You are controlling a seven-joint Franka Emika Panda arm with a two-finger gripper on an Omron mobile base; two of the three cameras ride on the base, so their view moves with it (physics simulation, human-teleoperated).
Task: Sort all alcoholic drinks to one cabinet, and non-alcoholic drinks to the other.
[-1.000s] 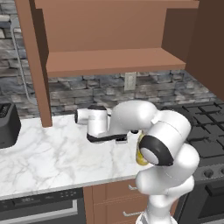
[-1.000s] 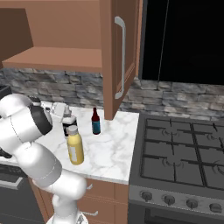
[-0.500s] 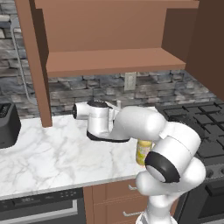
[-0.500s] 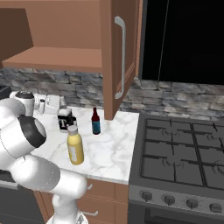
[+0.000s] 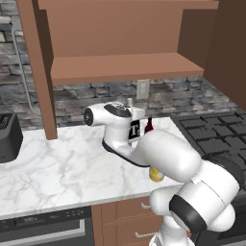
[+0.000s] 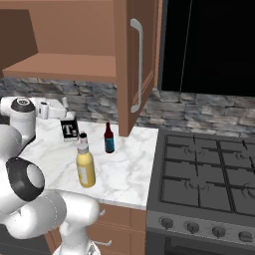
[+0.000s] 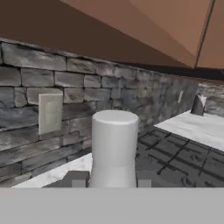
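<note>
You see the gripper (image 7: 112,181) pinching the white bottle's (image 6: 69,129) neck, now raised off the counter (image 5: 57,168) near the far wall, so the lift toward the cabinet shelf (image 5: 125,67) has begun.

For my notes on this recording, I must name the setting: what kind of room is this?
Very likely a home kitchen, rendered. A gas stove stands beside a marble counter, with a stone backsplash and open wooden wall cabinets above. Drink bottles stand on the counter.
</note>
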